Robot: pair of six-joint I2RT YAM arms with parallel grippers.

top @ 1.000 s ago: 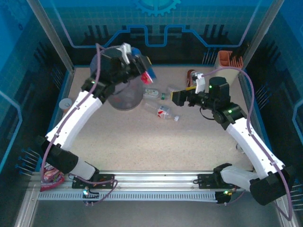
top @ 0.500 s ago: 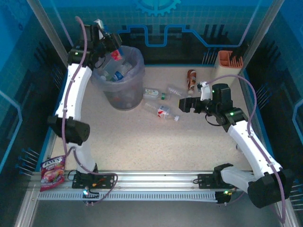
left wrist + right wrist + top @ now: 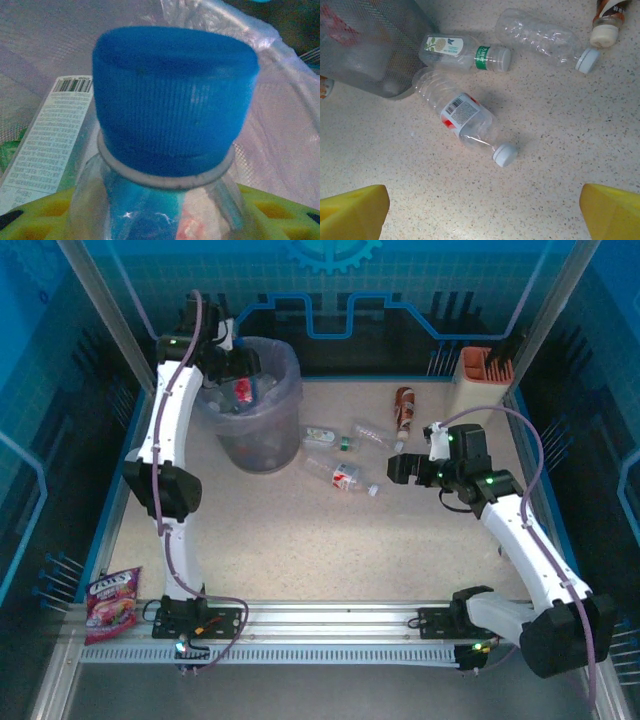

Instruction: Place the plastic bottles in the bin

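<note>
Left gripper (image 3: 238, 375) is pinching the blue-capped bottle (image 3: 170, 125) at the shoulder just under the cap, with a yellow pad (image 3: 35, 215) on each side. It hangs in the mouth of the bin (image 3: 288, 425). The left wrist view has the bag liner (image 3: 260, 100) right behind the cap and a labelled bottle (image 3: 47, 135) lying below, so I'd call this the release step. Next on that side: let go, then lift straight up so the fingers don't drag the liner. Right gripper (image 3: 400, 468) is spread wide and empty, hovering well above the table (image 3: 330, 540). The red-labelled bottle (image 3: 467, 120) lies ahead of it on its side, roughly centred between the yellow fingertips (image 3: 352, 212), cap pointing toward the claw. Further out, a green-banded bottle (image 3: 462, 52) lies just beside the bin's mesh wall, a clear bottle (image 3: 545, 40) is right of that, and a brown bottle (image 3: 609, 17) sits at the frame edge. So four are left on the table. The red-labelled one looks like the next pick. It lies diagonally, so rotate the wrist to close across the body, then come down. It's round and light, so it may roll.
</note>
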